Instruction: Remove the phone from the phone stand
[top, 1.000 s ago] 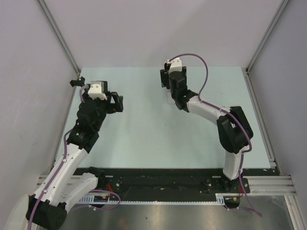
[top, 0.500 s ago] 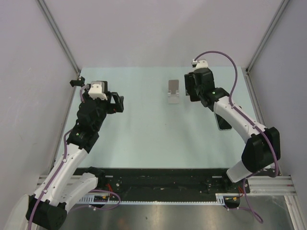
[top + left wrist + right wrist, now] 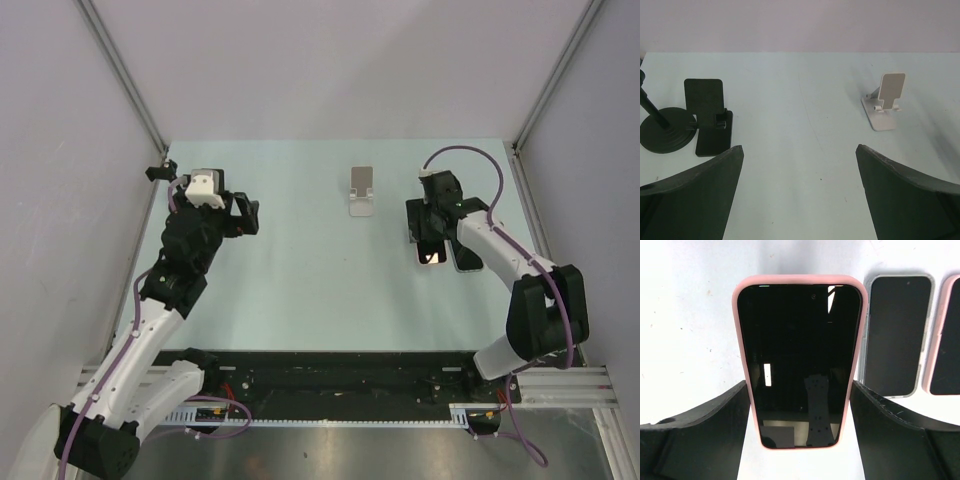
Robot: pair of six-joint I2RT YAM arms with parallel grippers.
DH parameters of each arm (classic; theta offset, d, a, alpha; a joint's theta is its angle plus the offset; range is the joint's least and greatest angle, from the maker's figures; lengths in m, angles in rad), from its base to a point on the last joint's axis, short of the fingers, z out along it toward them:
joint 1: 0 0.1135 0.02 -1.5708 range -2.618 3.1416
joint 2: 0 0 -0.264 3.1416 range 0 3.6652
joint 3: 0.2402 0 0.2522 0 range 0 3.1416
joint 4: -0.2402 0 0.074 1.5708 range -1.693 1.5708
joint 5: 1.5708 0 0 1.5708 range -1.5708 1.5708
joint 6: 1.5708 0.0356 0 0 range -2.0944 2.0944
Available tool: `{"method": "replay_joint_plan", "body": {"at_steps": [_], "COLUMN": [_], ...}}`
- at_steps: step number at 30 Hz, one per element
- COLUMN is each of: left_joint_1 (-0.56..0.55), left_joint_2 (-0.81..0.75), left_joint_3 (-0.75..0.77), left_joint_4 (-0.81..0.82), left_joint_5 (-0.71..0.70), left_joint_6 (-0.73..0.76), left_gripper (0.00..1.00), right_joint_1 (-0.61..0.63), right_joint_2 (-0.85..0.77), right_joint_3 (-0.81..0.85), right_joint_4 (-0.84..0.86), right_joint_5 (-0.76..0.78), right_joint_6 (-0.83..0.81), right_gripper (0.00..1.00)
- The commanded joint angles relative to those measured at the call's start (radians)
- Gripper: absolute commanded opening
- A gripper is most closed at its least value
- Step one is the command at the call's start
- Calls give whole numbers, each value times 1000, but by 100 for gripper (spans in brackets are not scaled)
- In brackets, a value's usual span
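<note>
Right wrist view is showing the right claw (image 3: 799, 390) pinching the phone (image 3: 799, 340) across its width, long axis pointing to 12 o'clock; overhead, the stand (image 3: 362, 192) is sitting empty at its 10 o'clock.

Bright even overhead light, soft faint shadows, glare patches on the phone (image 3: 798, 360) screen, near jaws blurred
</note>
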Motion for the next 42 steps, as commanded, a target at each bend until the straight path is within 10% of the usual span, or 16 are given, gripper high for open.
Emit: {"method": "replay_joint_plan", "body": {"at_steps": [1,42], "left_joint_1": [3,2], "left_joint_2": [2,16], "left_joint_3": [-6,-4], "left_joint_4": [17,14], "left_joint_5": [20,29], "left_joint_6": [-18,-12], "left_gripper": [100,100], "right_joint_1": [-26,-129], "right_joint_2": [53,314], "right_joint_3": [13,-1], "right_joint_4": [44,132], "right_joint_5": [-41,-10], "right_joint_6": [12,-83], "right_gripper": [0,4]}}
